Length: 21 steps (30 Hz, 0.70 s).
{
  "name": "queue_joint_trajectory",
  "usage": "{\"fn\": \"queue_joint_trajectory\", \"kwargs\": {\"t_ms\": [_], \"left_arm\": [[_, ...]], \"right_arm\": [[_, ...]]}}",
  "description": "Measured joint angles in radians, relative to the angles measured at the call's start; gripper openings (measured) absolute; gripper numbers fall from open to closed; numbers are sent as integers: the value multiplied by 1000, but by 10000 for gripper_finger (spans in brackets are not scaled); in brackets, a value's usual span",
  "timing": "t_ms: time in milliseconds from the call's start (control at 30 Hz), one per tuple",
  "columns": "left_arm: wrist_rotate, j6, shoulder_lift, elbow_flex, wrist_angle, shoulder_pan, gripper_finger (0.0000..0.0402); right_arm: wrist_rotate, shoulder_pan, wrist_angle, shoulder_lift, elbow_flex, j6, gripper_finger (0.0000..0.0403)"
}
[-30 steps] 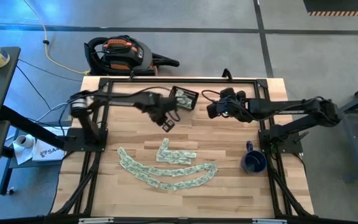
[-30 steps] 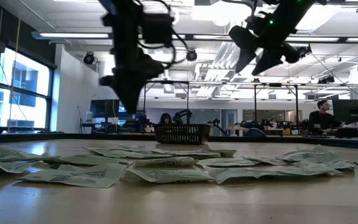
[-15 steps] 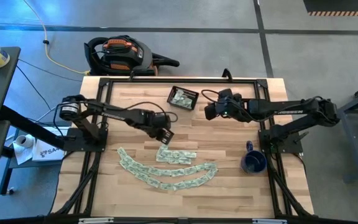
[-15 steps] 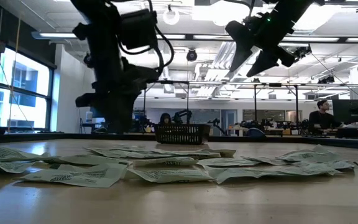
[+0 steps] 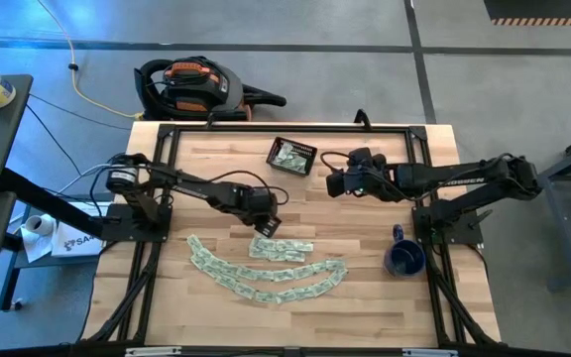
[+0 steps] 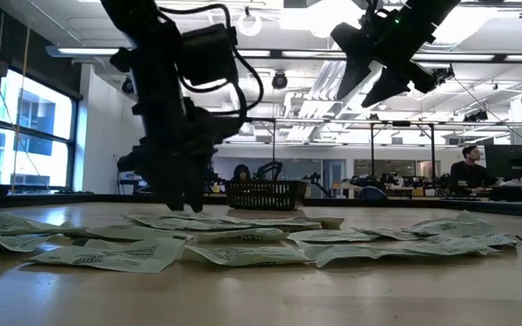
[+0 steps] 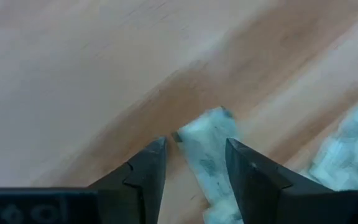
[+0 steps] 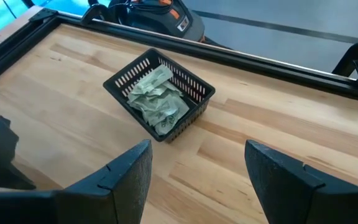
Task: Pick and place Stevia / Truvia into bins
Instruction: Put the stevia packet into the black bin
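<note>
Left claw (image 7: 194, 163) lower, fingers apart astride probably one sachet (image 7: 209, 146); basket (image 5: 291, 156), mug (image 5: 403, 259) well apart.

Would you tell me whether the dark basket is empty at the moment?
No, the right wrist view shows several pale green sachets already lying inside the basket.

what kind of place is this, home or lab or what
Most likely a robotics lab or open workshop. A wooden table carries two framed robot arms, the low view shows workbenches with monitors and a seated person, and exposed ceiling strip lights.
</note>
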Motion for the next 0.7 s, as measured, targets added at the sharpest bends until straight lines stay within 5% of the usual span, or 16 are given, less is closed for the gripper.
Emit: {"fn": "queue_joint_trajectory", "kwargs": {"t_ms": [200, 500, 700], "left_arm": [[-9, 52, 38, 4, -12, 0, 161], [-163, 218, 45, 2, 17, 52, 22], [-196, 292, 3, 4, -11, 138, 38]], "right_arm": [[-8, 0, -22, 0, 0, 32, 245], [13, 0, -20, 0, 0, 32, 245], [43, 1, -17, 0, 0, 33, 245]]}}
